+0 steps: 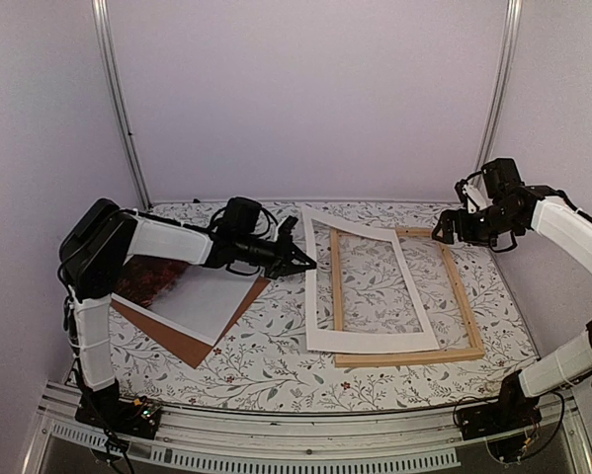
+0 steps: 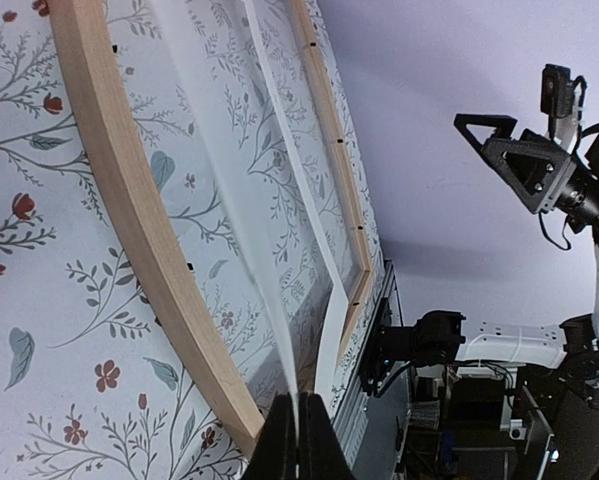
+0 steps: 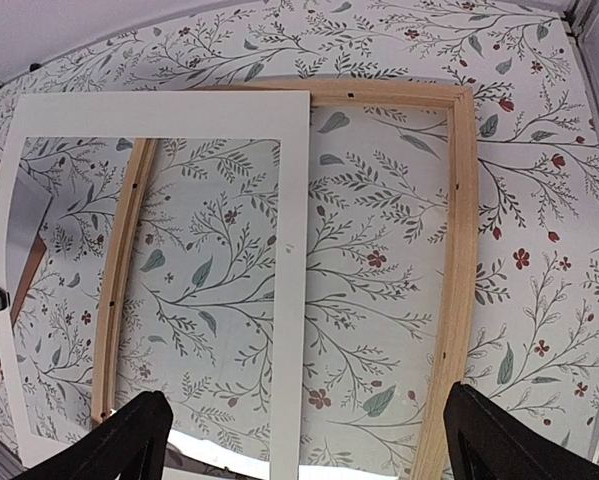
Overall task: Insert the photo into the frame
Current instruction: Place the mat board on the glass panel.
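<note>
The photo (image 1: 202,301) lies flat at the left on a brown backing board (image 1: 182,346), with its dark reddish band toward the left arm. The light wood frame (image 1: 464,306) lies flat at the right of the table. A white mat border (image 1: 370,341) rests askew over the frame, its left side raised. My left gripper (image 1: 308,265) is shut on the mat's left edge; the wrist view shows the thin sheet (image 2: 279,300) pinched at the left gripper (image 2: 299,440) beside a frame strip (image 2: 129,200). My right gripper (image 1: 442,233) hovers open and empty above the frame's far right corner (image 3: 457,250).
The table has a floral cloth (image 1: 276,370). Metal posts (image 1: 118,99) stand at the back corners against pale walls. A rail (image 1: 305,434) runs along the near edge by the arm bases.
</note>
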Robot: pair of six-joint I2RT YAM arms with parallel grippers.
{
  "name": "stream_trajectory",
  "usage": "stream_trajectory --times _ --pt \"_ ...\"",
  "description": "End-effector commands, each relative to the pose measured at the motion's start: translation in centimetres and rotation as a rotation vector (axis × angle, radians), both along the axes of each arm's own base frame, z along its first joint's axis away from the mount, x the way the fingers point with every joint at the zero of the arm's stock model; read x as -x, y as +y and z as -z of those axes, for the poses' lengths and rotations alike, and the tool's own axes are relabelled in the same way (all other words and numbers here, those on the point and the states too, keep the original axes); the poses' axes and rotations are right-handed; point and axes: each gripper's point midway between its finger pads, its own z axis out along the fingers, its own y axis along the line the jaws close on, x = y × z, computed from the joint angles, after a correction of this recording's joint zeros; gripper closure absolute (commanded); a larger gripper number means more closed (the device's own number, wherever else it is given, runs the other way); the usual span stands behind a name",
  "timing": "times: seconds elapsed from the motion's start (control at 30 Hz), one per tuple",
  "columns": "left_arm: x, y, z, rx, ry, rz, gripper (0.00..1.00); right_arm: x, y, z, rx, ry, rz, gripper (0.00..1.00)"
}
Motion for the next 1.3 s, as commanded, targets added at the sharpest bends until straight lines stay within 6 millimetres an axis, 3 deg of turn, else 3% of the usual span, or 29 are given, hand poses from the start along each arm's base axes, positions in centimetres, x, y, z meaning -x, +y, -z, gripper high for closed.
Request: stream_trajectory --times 0.0,0.47,0.73,1.0,1.27 --pt "-0.2 -0.9 0.6 -0.042 0.019 0.013 1.00 -0.7 -0.3 0.7 0.010 0.008 0.017 0.01" --pt "-0.4 -3.7 2.4 -0.108 0.057 0.072 1.00 -1.1 -1.3 2.2 0.062 0.026 0.050 0.01" --pt "-0.4 -5.3 2.4 -0.111 0.046 0.089 1.00 -1.2 -2.5 4.5 0.095 0.079 0.100 0.01" --pt "0.8 -4.9 -0.3 -0.109 -0.013 0.087 1.00 -1.1 -2.6 4.9 0.096 0.084 0.102 0.01" --pt "2.7 -5.8 -3.1 -0.100 -0.122 0.138 1.00 -1.0 -2.6 5.3 0.094 0.093 0.101 0.01"
